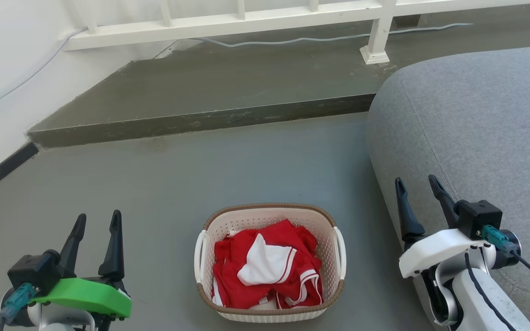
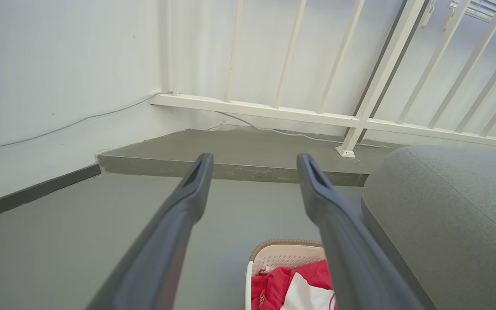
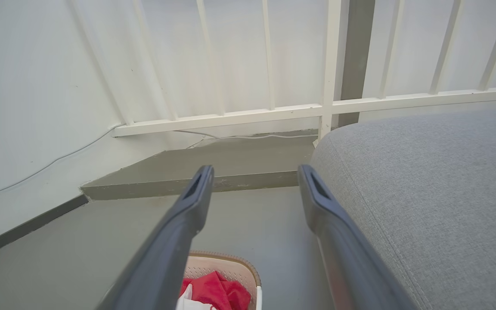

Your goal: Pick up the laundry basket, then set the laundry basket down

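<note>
The laundry basket, cream with perforated walls, a brown rim and white side handles, stands on the grey floor low in the middle of the head view. Red and white clothes lie in it. My left gripper is open, to the left of the basket and apart from it. Open too, my right gripper hangs to the basket's right, beside the grey sofa. A corner of the laundry basket peeks in at the bottom of the left wrist view, and the same laundry basket in the right wrist view.
A grey upholstered sofa fills the right side, close to the basket. Behind lies a raised concrete step with a white railing and a cable along it. A white wall with a dark baseboard runs along the left.
</note>
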`<state>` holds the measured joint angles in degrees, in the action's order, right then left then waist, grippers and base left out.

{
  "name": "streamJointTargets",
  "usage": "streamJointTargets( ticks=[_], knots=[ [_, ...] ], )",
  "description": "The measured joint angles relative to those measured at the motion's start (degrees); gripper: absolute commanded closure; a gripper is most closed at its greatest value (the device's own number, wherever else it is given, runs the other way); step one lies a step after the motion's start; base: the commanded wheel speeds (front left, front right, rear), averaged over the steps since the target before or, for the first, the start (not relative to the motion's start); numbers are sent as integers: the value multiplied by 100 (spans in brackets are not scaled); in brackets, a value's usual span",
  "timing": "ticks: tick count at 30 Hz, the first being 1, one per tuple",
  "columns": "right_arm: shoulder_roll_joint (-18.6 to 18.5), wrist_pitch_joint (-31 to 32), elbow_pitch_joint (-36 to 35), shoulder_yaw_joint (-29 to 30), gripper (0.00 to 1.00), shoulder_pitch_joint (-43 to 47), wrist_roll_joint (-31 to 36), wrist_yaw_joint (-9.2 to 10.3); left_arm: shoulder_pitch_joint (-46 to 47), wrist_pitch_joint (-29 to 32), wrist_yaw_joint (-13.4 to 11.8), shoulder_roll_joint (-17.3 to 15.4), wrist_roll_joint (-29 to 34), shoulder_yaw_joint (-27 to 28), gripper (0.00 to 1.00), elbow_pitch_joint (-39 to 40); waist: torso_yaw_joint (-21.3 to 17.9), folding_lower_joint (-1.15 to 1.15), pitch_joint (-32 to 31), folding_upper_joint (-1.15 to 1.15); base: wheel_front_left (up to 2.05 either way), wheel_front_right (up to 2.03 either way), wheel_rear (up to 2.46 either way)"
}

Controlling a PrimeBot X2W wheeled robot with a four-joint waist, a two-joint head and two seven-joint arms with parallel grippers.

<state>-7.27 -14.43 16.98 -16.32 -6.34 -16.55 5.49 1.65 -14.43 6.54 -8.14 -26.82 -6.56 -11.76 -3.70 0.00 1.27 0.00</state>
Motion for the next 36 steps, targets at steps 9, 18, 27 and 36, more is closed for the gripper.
streamJointTargets(
  ticks=[9,18,27,36],
  knots=[
    [19,0,0,66,0,29,10,-43,-53,0,26,46,58,67,0,8,-10,0,-5,0,0,0,0],
    [83,15,246,64,100,307,38,-42,-136,27,47,261,40,21,100,-278,-3,0,3,0,0,0,0],
    [148,127,265,240,100,381,-492,-144,-180,186,47,319,-483,94,100,-323,31,0,-9,0,0,0,0],
    [177,341,238,438,100,380,-1349,-244,-176,382,47,336,-1144,163,100,-338,67,0,-20,0,0,0,0]
  ],
)
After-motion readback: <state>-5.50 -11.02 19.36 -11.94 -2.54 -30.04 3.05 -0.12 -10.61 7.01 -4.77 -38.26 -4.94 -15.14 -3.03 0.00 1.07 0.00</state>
